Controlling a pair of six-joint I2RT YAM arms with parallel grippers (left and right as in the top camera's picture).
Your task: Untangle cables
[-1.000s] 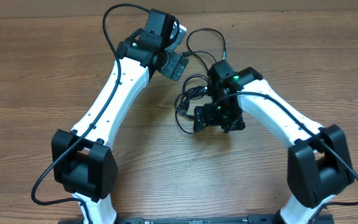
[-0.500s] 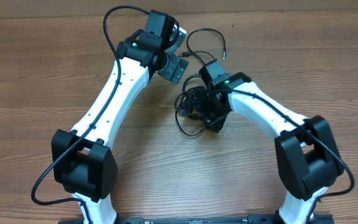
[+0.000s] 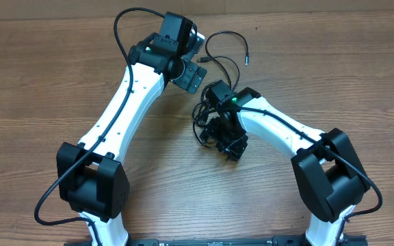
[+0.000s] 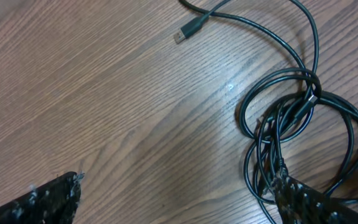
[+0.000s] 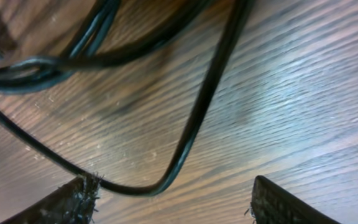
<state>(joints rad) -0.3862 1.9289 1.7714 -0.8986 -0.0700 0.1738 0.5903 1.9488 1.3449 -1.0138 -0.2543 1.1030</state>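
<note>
Task thing: the thin black flexible cables (image 3: 209,109) lie in one bundle on the brown wood-grain counter (image 3: 60,82), mid-counter between the two arms.
State of the bundle: several loops are stacked and crossing, pinched together at one spot (the left wrist view shows this best) (image 4: 303,118).
Free ends: one strand runs clear of the bundle to a silver-tipped black plug (image 4: 189,30), which lies alone on bare wood. A second strand arcs away toward the far edge in the overhead view.
Left tool (image 4: 176,186): its fingers stand wide apart and hold nothing. One finger sits at the edge of the bundle.
Right tool (image 5: 173,193): it is low over the counter with its fingers apart. A cable loop (image 5: 210,93) lies between them, not pinched.
Done: little, by my reading. No cable lies fully separate.
Left: nearly all of it, since the loops must be drawn out one by one and laid apart.
Step in hand: probably a grasp on that loop, not yet made.
</note>
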